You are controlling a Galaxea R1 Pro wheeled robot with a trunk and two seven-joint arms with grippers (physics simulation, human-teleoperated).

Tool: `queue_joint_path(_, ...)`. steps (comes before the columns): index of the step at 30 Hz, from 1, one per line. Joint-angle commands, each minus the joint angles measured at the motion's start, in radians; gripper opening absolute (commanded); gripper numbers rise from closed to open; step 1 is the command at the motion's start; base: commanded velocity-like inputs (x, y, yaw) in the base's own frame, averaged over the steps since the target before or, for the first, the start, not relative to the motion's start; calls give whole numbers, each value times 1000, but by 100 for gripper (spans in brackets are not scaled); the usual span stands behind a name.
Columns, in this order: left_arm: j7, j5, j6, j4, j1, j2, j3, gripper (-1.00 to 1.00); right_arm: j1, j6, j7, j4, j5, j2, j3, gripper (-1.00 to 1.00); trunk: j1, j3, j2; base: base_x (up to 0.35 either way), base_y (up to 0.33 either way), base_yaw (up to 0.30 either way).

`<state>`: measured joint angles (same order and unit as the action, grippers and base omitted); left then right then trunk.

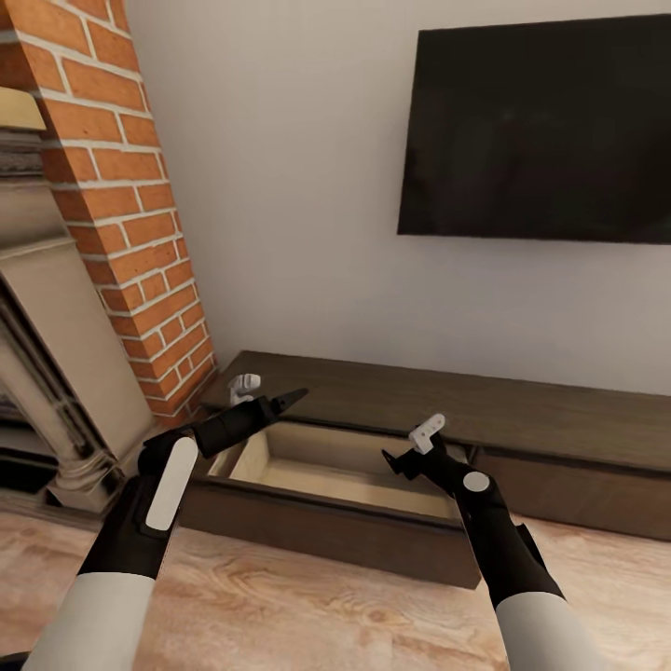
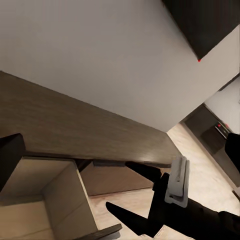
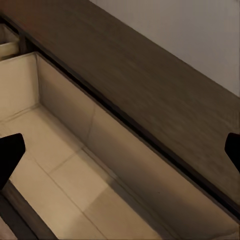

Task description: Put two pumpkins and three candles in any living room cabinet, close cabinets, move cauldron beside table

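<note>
The cabinet point(image 1: 522, 410) is a long, low dark-brown unit against the white wall. Its left drawer point(image 1: 326, 536) is pulled out, and its pale wood inside point(image 3: 65, 165) holds nothing. My left gripper point(image 1: 284, 403) hovers open over the drawer's rear left corner. Above the drawer's right half my right gripper point(image 1: 398, 458) is also open, its fingertips point(image 3: 10, 155) spread wide. The left wrist view shows the cabinet top point(image 2: 60, 120), the drawer point(image 2: 40, 195) and the right gripper point(image 2: 122, 187). The pumpkins, candles, cauldron and table are out of view.
A black television point(image 1: 540, 121) hangs on the wall above the cabinet. A brick chimney point(image 1: 130, 205) and a pale fireplace surround point(image 1: 56, 354) stand at the left. The cabinet's right front panel point(image 1: 568, 485) is shut. Wooden floor point(image 1: 326, 615) lies in front.
</note>
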<state>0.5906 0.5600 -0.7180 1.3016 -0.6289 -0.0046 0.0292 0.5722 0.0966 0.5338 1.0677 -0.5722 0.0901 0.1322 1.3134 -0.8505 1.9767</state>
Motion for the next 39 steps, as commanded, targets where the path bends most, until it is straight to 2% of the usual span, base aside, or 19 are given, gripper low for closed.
queue_joint_path(1,0,0,0,0,0,0,-1,100,0,0,0,0,0,0,0,100,0,1,0,0,0,282)
queue_joint_path(39,0,0,0,-2,0,-1,-2,100,-5,0,3,-5,-3,0,-2,100,0,30,0,0,0,276)
